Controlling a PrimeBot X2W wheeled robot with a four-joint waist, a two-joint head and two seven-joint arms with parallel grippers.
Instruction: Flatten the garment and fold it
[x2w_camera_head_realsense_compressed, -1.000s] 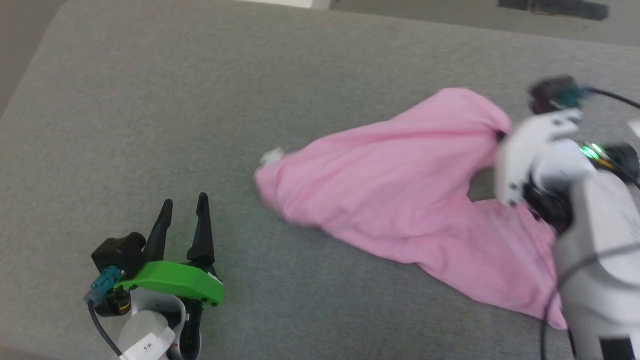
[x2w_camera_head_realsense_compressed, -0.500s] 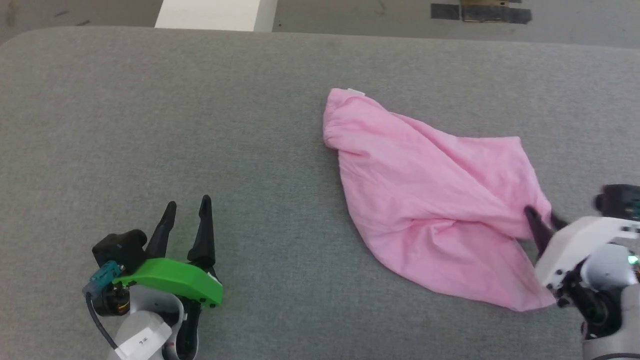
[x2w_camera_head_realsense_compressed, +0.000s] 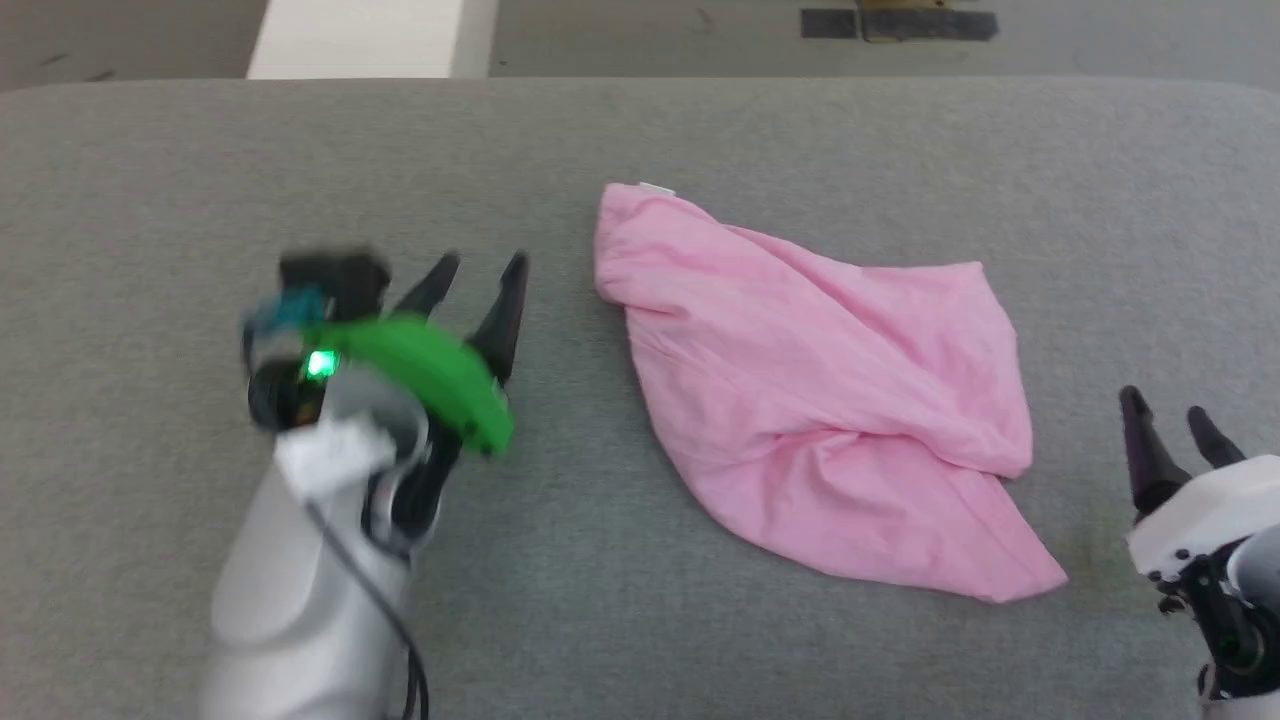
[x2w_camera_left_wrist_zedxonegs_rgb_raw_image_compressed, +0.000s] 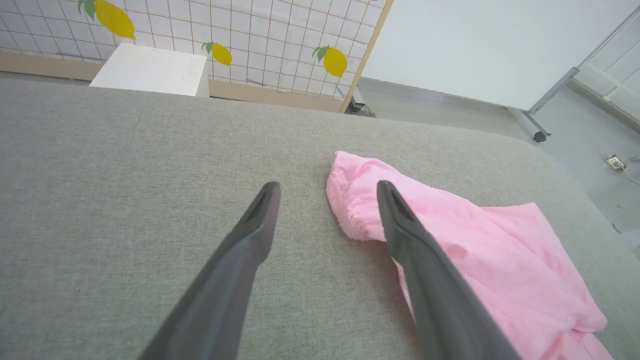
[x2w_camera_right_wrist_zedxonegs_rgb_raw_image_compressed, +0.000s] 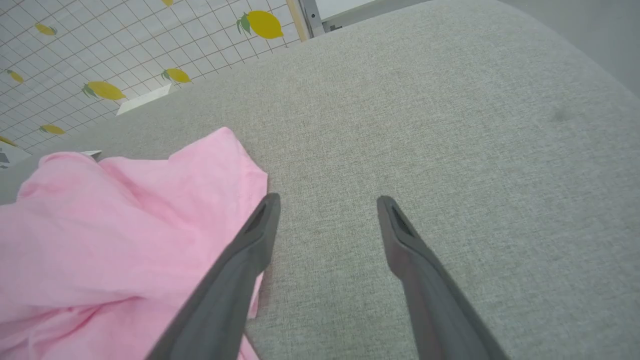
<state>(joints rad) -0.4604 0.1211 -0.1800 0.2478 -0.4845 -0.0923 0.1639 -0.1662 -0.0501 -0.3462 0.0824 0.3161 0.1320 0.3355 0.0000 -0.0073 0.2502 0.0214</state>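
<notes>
The light pink garment lies crumpled and wrinkled on the grey padded table, its gathered waistband end toward the far left with a small white tag. My left gripper is open just left of that waistband end; in the left wrist view the gathered edge of the garment sits between and beyond its fingers. My right gripper stands open to the right of the garment, apart from it, with bare table between its fingers. The garment lies left of them in the right wrist view.
The table's far edge runs across the top of the head view, with floor and a white box beyond. A lemon-patterned grid screen stands behind the table. Bare grey surface spreads left of and in front of the garment.
My right gripper has let go of the garment, opened and pulled back to the right. My left arm has risen toward the waistband end. The garment has dropped onto the table.
</notes>
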